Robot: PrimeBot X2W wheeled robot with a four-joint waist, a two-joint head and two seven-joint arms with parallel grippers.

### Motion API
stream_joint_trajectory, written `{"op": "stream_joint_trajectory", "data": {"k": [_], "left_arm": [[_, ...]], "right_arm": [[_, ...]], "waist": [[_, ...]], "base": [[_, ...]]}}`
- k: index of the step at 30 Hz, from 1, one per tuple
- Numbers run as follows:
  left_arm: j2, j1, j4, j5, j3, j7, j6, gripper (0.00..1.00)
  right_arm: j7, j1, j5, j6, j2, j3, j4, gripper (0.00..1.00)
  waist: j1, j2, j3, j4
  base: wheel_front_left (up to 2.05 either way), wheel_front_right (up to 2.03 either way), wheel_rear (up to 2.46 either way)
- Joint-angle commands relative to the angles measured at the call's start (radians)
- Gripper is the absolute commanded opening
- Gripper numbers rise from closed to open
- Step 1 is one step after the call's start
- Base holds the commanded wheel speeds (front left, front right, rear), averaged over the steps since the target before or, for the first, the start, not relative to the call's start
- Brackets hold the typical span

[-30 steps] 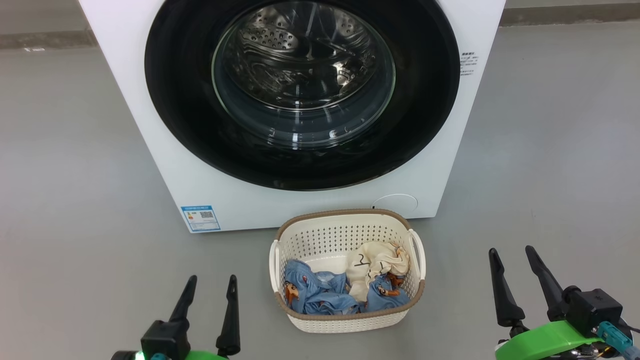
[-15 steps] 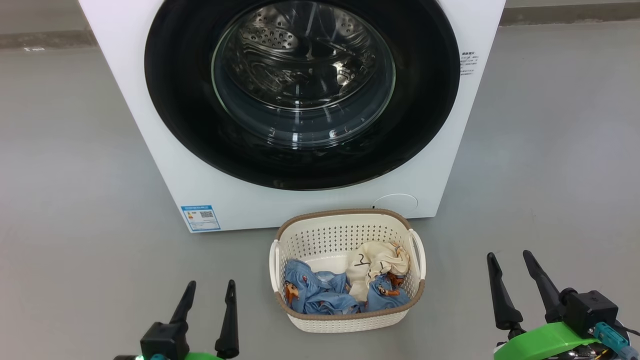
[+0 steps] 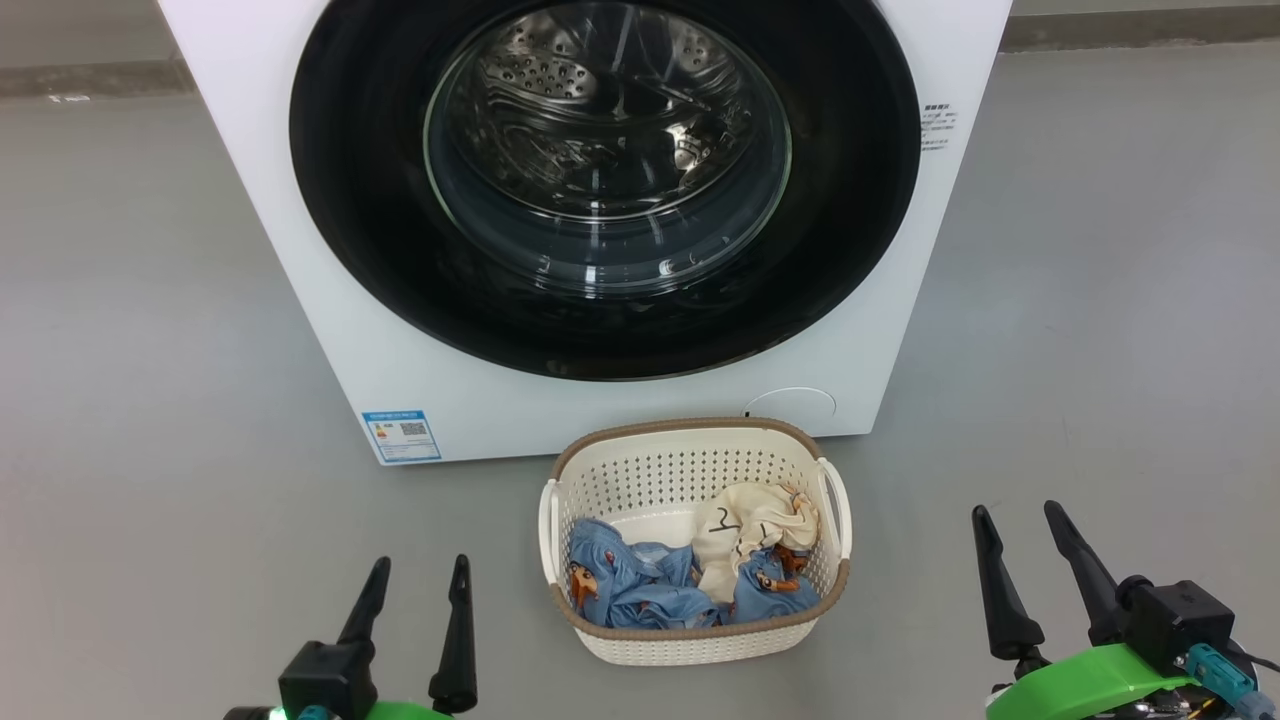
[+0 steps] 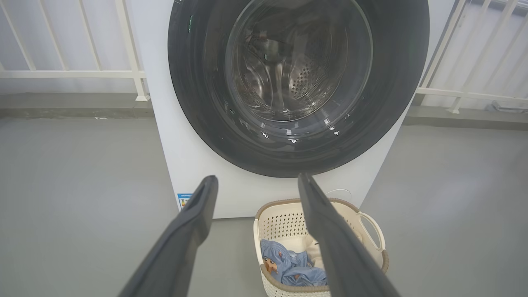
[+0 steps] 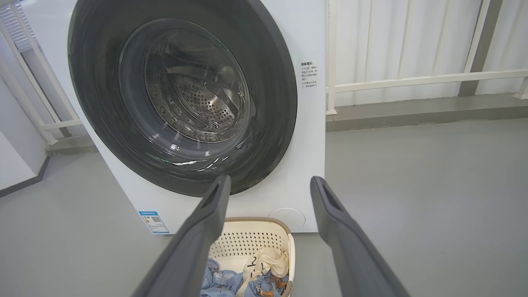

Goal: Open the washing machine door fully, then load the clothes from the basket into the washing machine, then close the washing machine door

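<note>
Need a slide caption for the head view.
Washer door shut, clothes in the basket, left gripper and right gripper open beside it.

The head view looks forward and steeply down from high and near, cutting off the top of the washing machine (image 3: 350, 340). The basket (image 3: 700, 645) sits low at centre on the floor (image 3: 130, 400). The left wrist view faces the washing machine door (image 4: 297, 62) from lower and to the left, the right wrist view obliquely from the right. All three share door and basket.
</note>
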Motion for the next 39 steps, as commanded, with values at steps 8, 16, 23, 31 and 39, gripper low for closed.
{"op": "stream_joint_trajectory", "data": {"k": [8, 16, 23, 31, 39], "left_arm": [[0.009, -0.033, -0.030, -0.010, 0.035, -0.010, 0.004, 1.00], [0.009, -0.031, -0.024, -0.044, 0.040, -0.010, -0.008, 1.00], [0.009, -0.027, -0.030, -0.068, 0.034, -0.010, -0.028, 1.00], [0.009, -0.028, -0.017, -0.051, 0.025, -0.010, -0.037, 1.00], [0.009, -0.030, -0.019, -0.051, 0.022, -0.010, -0.037, 1.00]], "right_arm": [[-0.012, -0.047, 0.001, 0.002, -0.011, 0.027, -0.020, 1.00], [-0.012, -0.040, 0.001, 0.002, -0.011, 0.033, -0.020, 1.00], [-0.012, -0.040, -0.001, 0.002, -0.011, 0.041, -0.020, 1.00], [-0.012, -0.041, -0.005, 0.002, -0.011, 0.042, -0.016, 1.00], [-0.012, -0.041, -0.009, 0.002, -0.011, 0.041, -0.012, 1.00]], "waist": [[0.0000, -0.0001, -0.001, -0.001], [0.0000, -0.0001, -0.001, 0.003], [0.0000, -0.0001, -0.001, 0.002], [0.0000, -0.0001, -0.002, 0.001], [0.0000, -0.0001, -0.004, 0.002]], "base": [[0.00, 0.00, 0.00], [0.00, 0.00, 0.00], [0.16, -0.03, -0.13], [0.64, 0.51, -1.15], [1.11, 1.08, -2.19]]}}
